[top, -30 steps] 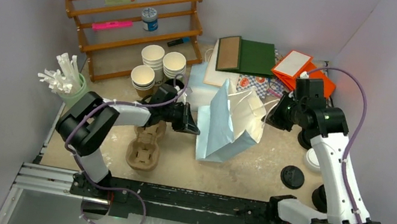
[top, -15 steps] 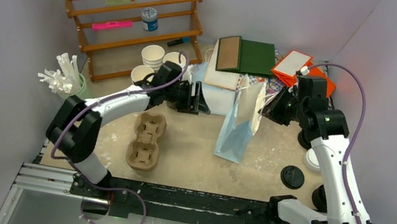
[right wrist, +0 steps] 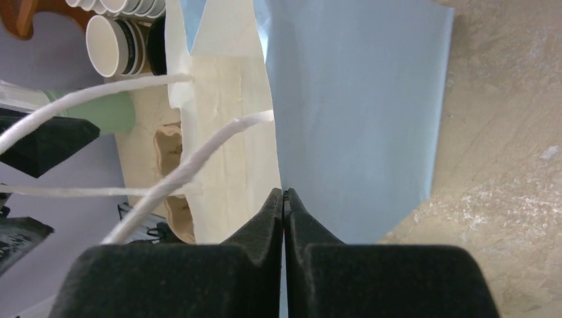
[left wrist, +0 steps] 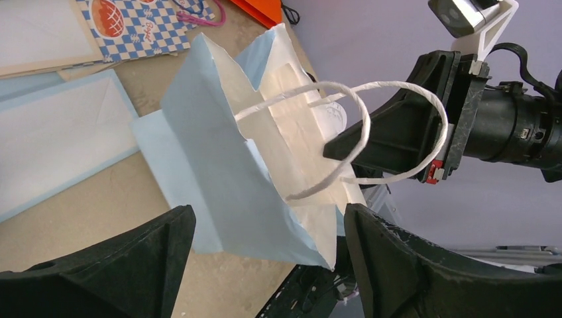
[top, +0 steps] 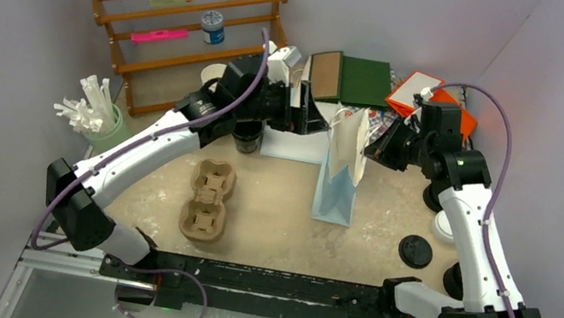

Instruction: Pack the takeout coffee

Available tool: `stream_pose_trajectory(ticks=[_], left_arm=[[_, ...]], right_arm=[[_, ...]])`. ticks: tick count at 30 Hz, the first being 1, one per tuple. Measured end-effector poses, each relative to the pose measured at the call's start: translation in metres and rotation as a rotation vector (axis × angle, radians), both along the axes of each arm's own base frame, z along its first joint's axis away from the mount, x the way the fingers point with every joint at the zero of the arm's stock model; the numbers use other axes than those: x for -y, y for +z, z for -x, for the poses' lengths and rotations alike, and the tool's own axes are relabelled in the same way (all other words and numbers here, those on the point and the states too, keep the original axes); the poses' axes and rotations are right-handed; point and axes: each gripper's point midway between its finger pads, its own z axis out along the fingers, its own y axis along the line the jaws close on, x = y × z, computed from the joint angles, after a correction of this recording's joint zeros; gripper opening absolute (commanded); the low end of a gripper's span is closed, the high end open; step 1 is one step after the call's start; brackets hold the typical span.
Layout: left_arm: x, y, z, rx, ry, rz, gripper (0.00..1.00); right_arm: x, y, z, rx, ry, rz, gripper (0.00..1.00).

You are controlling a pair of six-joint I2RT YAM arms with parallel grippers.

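— Packing begun yet?
— Barely. The blue paper bag (top: 339,182) stands upright on the surface (top: 270,209). The right end effector (right wrist: 285,193) is pinched on its rim. The left end effector (left wrist: 265,215) is spread wide and empty at its mouth.
— And the takeout coffee (top: 443,229)?
— At the right edge, well apart from the bag. Fetching and loading remain, I judge.

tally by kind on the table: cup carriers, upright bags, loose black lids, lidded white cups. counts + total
cup carrier: 1
upright blue bag: 1
loose black lid: 1
lidded white cup: 1, partly behind the right arm
total: 4
not counted: a dark thing and another by that arm, too hidden to class.
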Motion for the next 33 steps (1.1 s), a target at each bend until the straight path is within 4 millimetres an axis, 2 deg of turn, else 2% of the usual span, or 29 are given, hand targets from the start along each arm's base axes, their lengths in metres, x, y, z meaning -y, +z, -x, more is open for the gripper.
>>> stream_pose_trajectory(ticks=[5,10,11,13,16,19,21,25,28,33], left_arm=[[0.026,-0.009,-0.004,-0.013,0.024,-0.069,0.86],[0.046,-0.038,-0.020,-0.061,0.075,-0.182,0.87],[0.050,-0.043,-0.021,-0.067,0.079,-0.199,0.84],[0.056,-0.055,-0.021,-0.083,0.089,-0.252,0.74],[0.060,-0.066,-0.021,-0.081,0.097,-0.319,0.44],[0.055,-0.072,-0.021,-0.062,0.115,-0.391,0.14],[0.049,-0.071,-0.024,-0.043,0.139,-0.430,0.00],[0.034,-0.058,-0.034,0.022,0.190,-0.507,0.00],[0.023,-0.041,-0.041,0.073,0.226,-0.551,0.00],[0.021,-0.031,-0.043,0.102,0.225,-0.564,0.00]], right_arm=[[-0.001,0.000,0.001,0.005,0.017,0.002,0.00],[-0.004,0.002,0.001,0.010,0.032,-0.008,0.00],[-0.004,0.002,0.001,0.011,0.033,-0.008,0.00],[-0.004,0.003,0.000,0.015,0.034,-0.010,0.00],[-0.005,0.004,0.000,0.020,0.035,-0.013,0.00],[-0.004,0.003,-0.001,0.022,0.031,-0.008,0.00],[-0.001,0.002,-0.002,0.023,0.016,0.006,0.00],[0.016,-0.007,-0.003,0.003,-0.050,0.082,0.00],[0.032,-0.014,-0.002,-0.018,-0.112,0.153,0.00],[0.044,-0.010,-0.001,-0.014,-0.157,0.201,0.17]])
